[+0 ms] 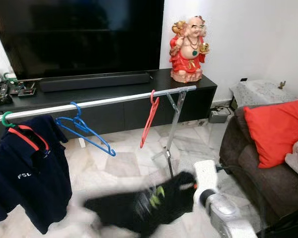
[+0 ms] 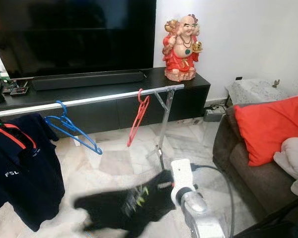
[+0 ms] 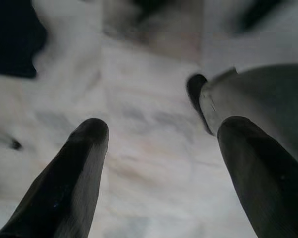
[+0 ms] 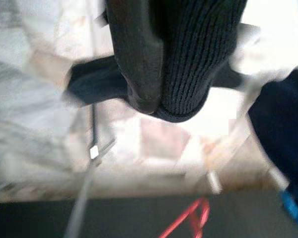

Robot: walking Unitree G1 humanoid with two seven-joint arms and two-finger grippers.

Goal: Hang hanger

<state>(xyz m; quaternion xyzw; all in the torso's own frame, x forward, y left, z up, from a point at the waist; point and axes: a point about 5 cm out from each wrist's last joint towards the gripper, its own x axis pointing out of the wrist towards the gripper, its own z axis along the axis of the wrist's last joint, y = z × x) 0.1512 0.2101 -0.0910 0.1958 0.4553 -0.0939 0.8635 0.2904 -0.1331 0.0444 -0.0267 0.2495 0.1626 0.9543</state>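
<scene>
Hangers, blue and red, are hanging on the rail; a black garment is being pinched by the right gripper, judged due for lifting to an empty hanger; the left gripper is spread.

Silver clothes rail spans the frame, supported at right by a crossed leg stand. On the rail, left to right: green hanger carrying a navy polo shirt with red collar trim; blue hanger, bare, tilted; red hanger, bare, hanging steeply. Right arm enters from lower right; a black garment with yellow-green marks at its end, motion-blurred, low over the marble floor. Behind: dark TV console with soundbar, red figurine. Brown sofa with red cushion at right.
</scene>
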